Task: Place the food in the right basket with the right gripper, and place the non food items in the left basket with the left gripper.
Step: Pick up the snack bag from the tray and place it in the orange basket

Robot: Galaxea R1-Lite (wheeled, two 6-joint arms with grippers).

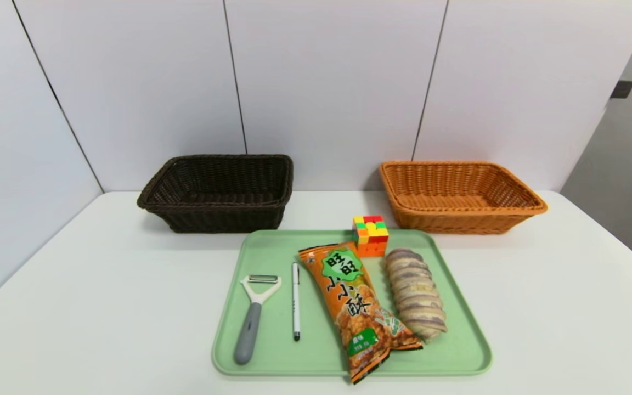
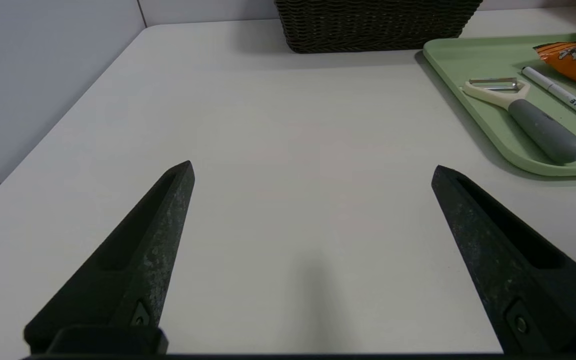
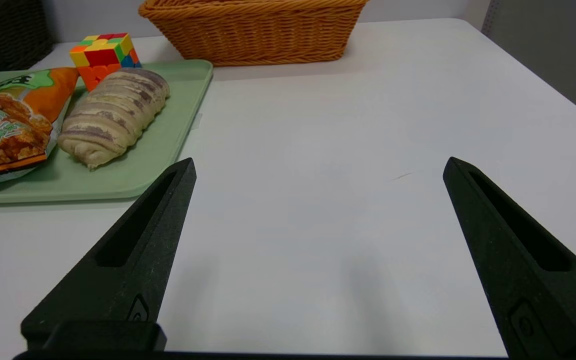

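Observation:
On the green tray [image 1: 453, 351] lie an orange snack bag [image 1: 357, 307], a striped bread loaf [image 1: 416, 293], a puzzle cube [image 1: 370, 235], a white pen [image 1: 295, 300] and a grey-handled peeler [image 1: 253, 318]. The dark brown left basket [image 1: 217, 192] and the orange right basket [image 1: 458, 196] stand behind the tray, both with nothing inside. My left gripper [image 2: 312, 167] hangs open over bare table, left of the tray. My right gripper [image 3: 319, 164] hangs open over bare table, right of the tray. Neither arm shows in the head view.
White wall panels [image 1: 327, 82] close the back and left of the white table [image 1: 102, 285]. The table's right edge [image 1: 612, 241] drops off beside a grey wall. Bare tabletop lies on both sides of the tray.

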